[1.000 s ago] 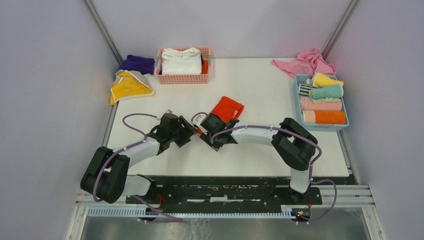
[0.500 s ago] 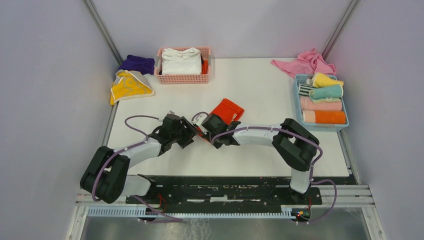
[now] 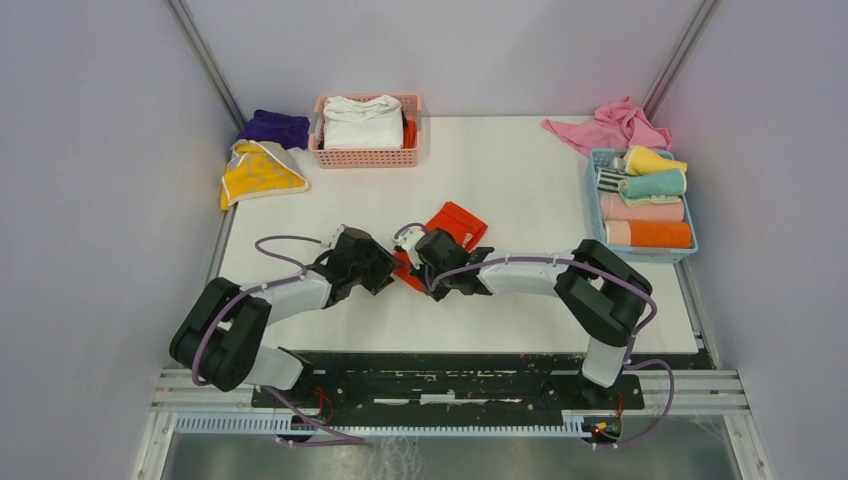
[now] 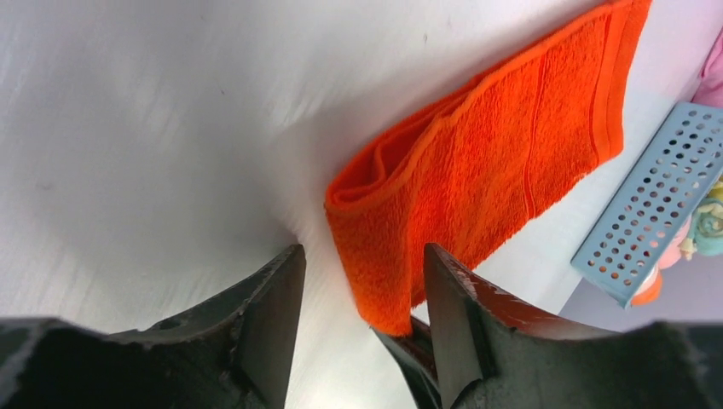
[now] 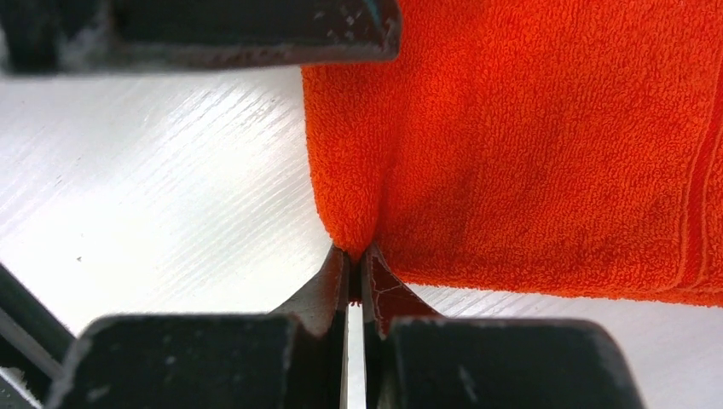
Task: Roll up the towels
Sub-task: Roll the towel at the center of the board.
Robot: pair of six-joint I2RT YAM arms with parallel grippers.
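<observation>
Roughly midway along the table, nearer its front edge than its back, the orange-red towel lies folded flat, running on a slant toward the right rear corner. Both arms meet at its near left end.

The right gripper is clenched on the towel's edge, and a small fold of terry is pinched between its 2 fingertips. The left gripper is released. Its jaws stand apart astride the near corner of the towel, the cloth close against the right finger and bare table showing beside the left one. From above, the left gripper and the right gripper sit almost tip to tip.

At the back edge, left of centre, a pink basket holds a folded white towel. A purple towel and a yellow towel lie at the rear left corner, the yellow one hanging over the left edge. A crumpled pink towel lies at the rear right corner. Just in front of it, along the right edge, a blue basket holds at least 4 rolled towels: yellow, teal, pink and orange.
</observation>
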